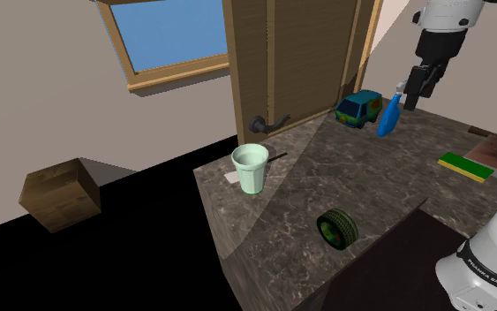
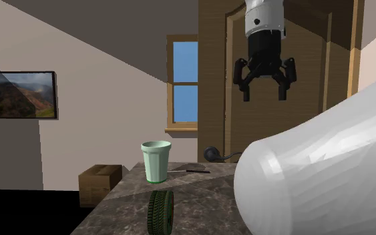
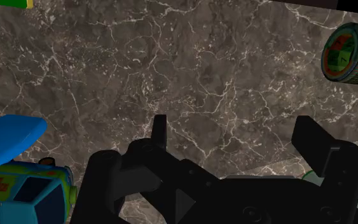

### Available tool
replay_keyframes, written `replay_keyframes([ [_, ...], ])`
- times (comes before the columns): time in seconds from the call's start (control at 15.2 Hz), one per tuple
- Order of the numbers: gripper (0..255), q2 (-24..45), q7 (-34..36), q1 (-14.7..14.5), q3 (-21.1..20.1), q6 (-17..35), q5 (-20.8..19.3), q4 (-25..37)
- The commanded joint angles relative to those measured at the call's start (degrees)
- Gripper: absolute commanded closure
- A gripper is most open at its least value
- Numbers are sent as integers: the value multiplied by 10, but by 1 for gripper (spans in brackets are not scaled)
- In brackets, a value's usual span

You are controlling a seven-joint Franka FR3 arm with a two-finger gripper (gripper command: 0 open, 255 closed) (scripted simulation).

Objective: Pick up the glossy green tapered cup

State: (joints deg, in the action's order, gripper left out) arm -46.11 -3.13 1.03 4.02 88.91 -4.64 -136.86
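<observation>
The pale green tapered cup (image 1: 251, 168) (image 2: 155, 161) stands upright near the marble counter's far corner, at the shoulder view's left. My black gripper (image 1: 417, 94) (image 2: 265, 95) (image 3: 234, 137) hangs open high above the counter, well off to the shoulder view's right of the cup and apart from it. Nothing is between its fingers (image 3: 159, 130); below them lies bare marble.
A green-rimmed toy tire (image 1: 336, 228) (image 2: 160, 211) (image 3: 347, 53) stands on the counter (image 1: 370, 185) near its front edge. A blue spray bottle (image 1: 387, 115) and a green toy van (image 1: 358, 108) sit beneath the gripper by the wooden door. A green-and-yellow sponge (image 1: 465, 165) lies at the right. A cardboard box (image 1: 59, 194) rests on the floor.
</observation>
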Motion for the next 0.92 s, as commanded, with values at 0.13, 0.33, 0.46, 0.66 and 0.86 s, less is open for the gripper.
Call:
replay_keyframes([
  [0.13,0,28,23,-6,-12,26,18,-1],
  [0.33,0,74,56,-14,-29,64,44,3],
  [0.46,0,107,76,-20,-39,89,60,9],
  [0.66,0,160,105,-28,-55,126,83,24],
  [0.86,0,216,131,-35,-68,159,103,46],
])
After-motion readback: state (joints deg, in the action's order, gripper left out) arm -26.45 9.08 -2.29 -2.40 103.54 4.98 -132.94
